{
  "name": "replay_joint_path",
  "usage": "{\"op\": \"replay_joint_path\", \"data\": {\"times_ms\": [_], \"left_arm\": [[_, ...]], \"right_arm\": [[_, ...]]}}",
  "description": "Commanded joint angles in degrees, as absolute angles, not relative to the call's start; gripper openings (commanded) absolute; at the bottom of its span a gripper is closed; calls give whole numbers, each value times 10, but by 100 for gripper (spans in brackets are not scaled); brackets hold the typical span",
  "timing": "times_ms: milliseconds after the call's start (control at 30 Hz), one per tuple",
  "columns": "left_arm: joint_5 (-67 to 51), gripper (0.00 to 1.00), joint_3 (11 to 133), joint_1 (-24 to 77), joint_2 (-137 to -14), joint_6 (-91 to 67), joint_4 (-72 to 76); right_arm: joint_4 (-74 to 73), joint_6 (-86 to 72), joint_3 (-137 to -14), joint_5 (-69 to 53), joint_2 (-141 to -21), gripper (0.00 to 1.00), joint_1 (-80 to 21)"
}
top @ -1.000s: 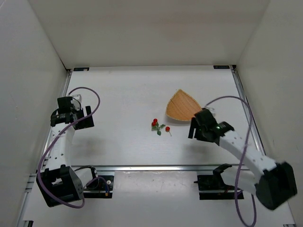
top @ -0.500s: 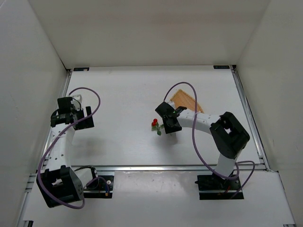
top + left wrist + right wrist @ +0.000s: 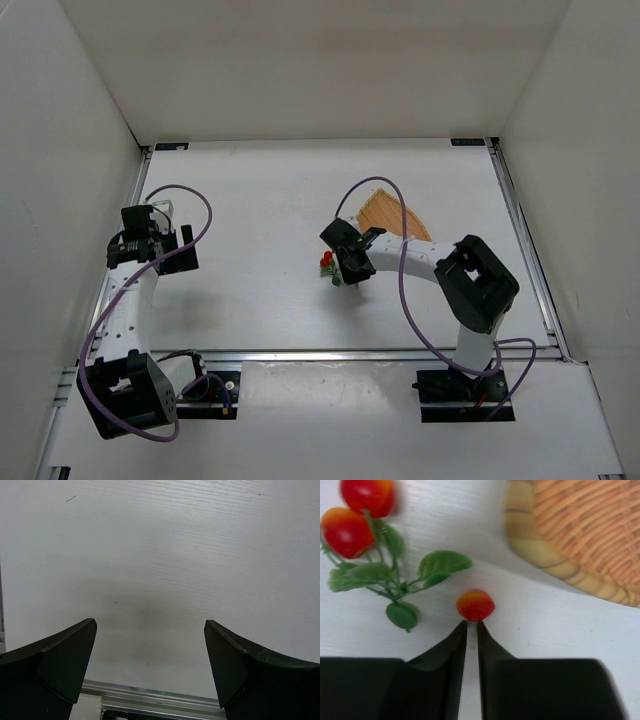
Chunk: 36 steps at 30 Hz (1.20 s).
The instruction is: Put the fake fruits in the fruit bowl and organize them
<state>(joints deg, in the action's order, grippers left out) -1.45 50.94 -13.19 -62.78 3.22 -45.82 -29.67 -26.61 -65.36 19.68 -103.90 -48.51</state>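
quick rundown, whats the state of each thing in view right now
left gripper: open, over bare table
right gripper: almost shut, thin gap, tips right at the single berry
single berry: on the table, outside the fruit bowl
two-berry sprig: lying on the table, untouched
fruit bowl: upright, visible part holds no fruit

Fake fruits (image 3: 476, 605) lie beside, apparently outside, fruit bowl (image 3: 570, 525).
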Motion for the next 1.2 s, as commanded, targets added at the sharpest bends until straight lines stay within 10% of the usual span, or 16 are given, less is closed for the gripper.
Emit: {"op": "replay_joint_path", "data": {"times_ms": [0,667,867,1167], "left_arm": [[-11,100,504,-135,-617,37,-450],[-16,100,504,-135,-622,37,-450],[-16,100,504,-135,-628,37,-450],[-16,100,504,-135,-628,42,-450]], "right_arm": [[-294,-273,-662,182,-1053,11,-496],[-316,-295,-564,199,-951,0,-530],[-330,-281,-597,212,-990,58,-548],[-341,-304,-643,212,-1048,54,-531]]}}
